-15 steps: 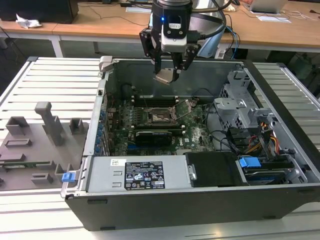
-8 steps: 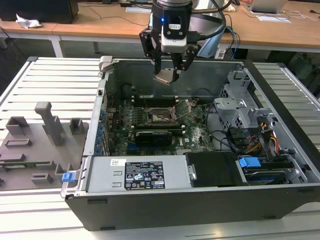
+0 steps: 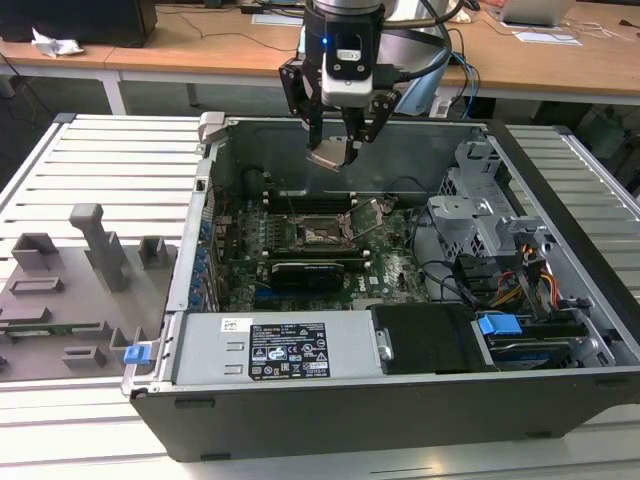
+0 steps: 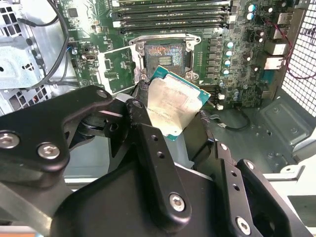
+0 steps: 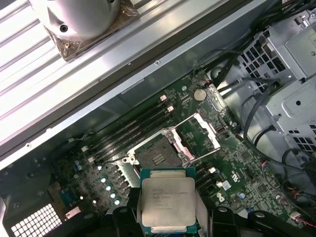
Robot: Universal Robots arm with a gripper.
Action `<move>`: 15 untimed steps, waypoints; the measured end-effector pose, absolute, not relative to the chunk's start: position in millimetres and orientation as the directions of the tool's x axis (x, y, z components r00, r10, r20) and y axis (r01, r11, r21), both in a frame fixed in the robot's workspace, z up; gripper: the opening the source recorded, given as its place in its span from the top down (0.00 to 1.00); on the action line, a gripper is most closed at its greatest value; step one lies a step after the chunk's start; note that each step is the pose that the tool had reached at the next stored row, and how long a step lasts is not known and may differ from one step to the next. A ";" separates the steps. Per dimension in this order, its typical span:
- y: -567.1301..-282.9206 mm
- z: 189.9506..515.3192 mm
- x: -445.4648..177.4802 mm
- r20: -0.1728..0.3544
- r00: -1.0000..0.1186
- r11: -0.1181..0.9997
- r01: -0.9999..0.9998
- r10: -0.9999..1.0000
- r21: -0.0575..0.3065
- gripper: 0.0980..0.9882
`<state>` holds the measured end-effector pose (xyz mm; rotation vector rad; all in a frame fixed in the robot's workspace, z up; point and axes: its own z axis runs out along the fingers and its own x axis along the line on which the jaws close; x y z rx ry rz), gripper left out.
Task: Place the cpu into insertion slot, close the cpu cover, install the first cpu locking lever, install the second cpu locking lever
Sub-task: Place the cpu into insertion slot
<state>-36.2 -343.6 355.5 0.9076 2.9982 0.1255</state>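
Observation:
My gripper [image 3: 338, 148] hangs above the open computer case, shut on the cpu [image 3: 333, 156], a flat square chip with a dull silver top. In the second wrist view the cpu [image 4: 175, 106] [image 5: 167, 200] sits tilted between the black fingers [image 4: 148, 133], well above the board. The insertion slot [image 3: 320, 233] [image 4: 165, 57] [image 5: 157, 155] lies below on the green board, its dark centre uncovered. The cpu cover [image 4: 102, 71] [image 5: 210, 129] is swung open beside the slot.
Long black memory slots [image 4: 173, 15] run next to the socket. A metal drive cage [image 3: 480, 215] with cables fills the case at the exterior view's right. The power supply [image 3: 285, 345] lies along the near wall. A grey fixture tray [image 3: 80, 270] stands outside the case.

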 end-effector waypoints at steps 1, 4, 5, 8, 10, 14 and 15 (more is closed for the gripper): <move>-343.6 355.4 -36.2 0.017 -0.831 0.828 0.555 0.556 0.079 0.52; -343.6 355.3 -36.2 0.017 -0.827 0.824 0.561 0.562 0.079 0.52; -343.6 355.2 -36.2 0.017 -0.825 0.822 0.564 0.565 0.079 0.52; -343.6 355.1 -36.2 0.017 -0.819 0.816 0.573 0.573 0.079 0.52; -343.6 355.0 -36.2 0.017 -0.817 0.814 0.576 0.576 0.079 0.52; -343.6 354.9 -36.2 0.017 -0.811 0.808 0.584 0.585 0.079 0.52; -343.6 354.9 -36.2 0.017 -0.810 0.807 0.585 0.586 0.079 0.52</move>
